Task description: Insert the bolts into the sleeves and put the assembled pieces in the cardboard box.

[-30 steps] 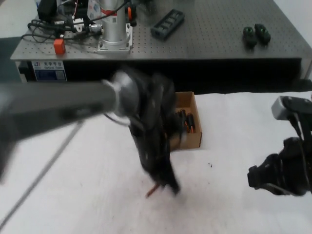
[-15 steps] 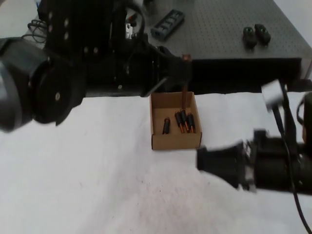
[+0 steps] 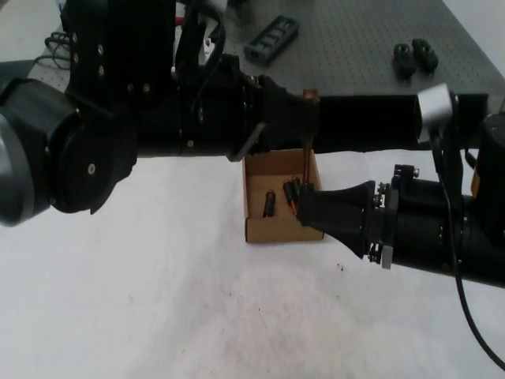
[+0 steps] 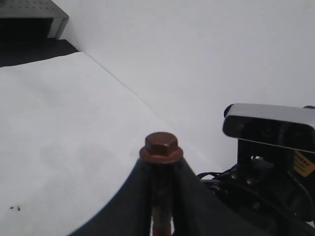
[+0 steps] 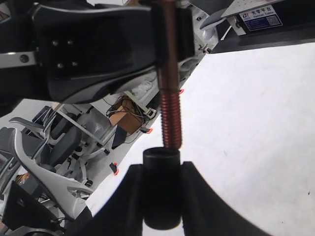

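Bolt tip sits directly over sleeve in right tool.

Rumpled white cloth in front, perforated metal table behind, plain white wall, office chairs

- You are working in a robotics lab or research workshop, not a home or an office.
- At the far side stands a metal optical table, its top drilled with a regular grid of holes.
- On that table sit a black slotted holder and, further right, two black knobs.
- Your near bench is covered with a plain white cloth.
- A camera module is mounted on an arm, with loose cabling beneath it.
- The right wrist view shows swivel office chairs on castors and a printed equipment label.
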Available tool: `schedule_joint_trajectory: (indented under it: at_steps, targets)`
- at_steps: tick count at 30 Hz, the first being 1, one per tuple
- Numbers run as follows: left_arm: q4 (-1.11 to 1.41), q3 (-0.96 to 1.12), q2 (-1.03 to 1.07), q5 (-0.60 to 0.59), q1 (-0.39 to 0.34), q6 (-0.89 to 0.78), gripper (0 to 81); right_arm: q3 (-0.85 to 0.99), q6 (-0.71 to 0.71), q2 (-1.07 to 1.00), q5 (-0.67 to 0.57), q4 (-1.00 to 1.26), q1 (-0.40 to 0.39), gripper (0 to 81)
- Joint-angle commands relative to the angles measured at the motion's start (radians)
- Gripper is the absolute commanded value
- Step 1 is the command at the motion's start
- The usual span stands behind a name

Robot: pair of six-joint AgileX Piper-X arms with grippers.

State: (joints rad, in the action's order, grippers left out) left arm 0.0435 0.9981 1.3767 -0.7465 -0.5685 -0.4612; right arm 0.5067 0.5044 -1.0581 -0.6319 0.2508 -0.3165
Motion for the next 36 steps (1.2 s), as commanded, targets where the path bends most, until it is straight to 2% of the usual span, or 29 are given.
schedule_joint_trajectory:
  at_steps: [1, 14, 21, 22, 24, 28, 29, 30, 33, 36]
  targets:
    - [0.020, 0.004, -0.013, -0.025, -0.002, -0.007, 0.6, 0.012, -0.012, -0.002, 0.016, 0.030, 0.000, 3.5]
    - [0.020, 0.004, -0.013, -0.028, -0.002, -0.014, 0.6, 0.012, -0.031, -0.002, 0.073, 0.071, 0.003, 3.5]
    - [0.017, 0.004, -0.013, -0.080, -0.002, -0.108, 0.1, 0.012, -0.057, -0.002, 0.107, 0.125, 0.003, 3.5]
    - [0.017, 0.004, -0.013, -0.080, -0.002, -0.107, 2.0, 0.012, -0.057, -0.002, 0.113, 0.143, 0.003, 3.5]
    - [0.017, 0.004, -0.013, -0.080, -0.002, -0.107, 11.0, 0.012, -0.057, -0.002, 0.141, 0.175, 0.003, 3.5]
    - [0.017, 0.004, -0.013, -0.043, -0.002, -0.109, 49.1, 0.012, -0.073, -0.002, 0.175, 0.177, 0.019, 3.5]
    - [0.017, 0.004, -0.013, -0.020, -0.002, -0.122, 55.9, 0.012, -0.092, -0.002, 0.184, 0.171, 0.027, 3.5]
    - [0.017, 0.004, -0.013, -0.010, -0.002, -0.134, 58.5, 0.012, -0.113, -0.002, 0.206, 0.164, 0.039, 3.5]
    - [0.006, 0.004, -0.013, 0.020, 0.002, -0.142, 54.5, 0.014, -0.156, -0.023, 0.268, 0.155, 0.104, 3.5]
    - [-0.059, 0.001, -0.027, 0.082, 0.012, -0.064, 36.9, 0.053, -0.210, -0.101, 0.256, 0.120, 0.169, 3.5]
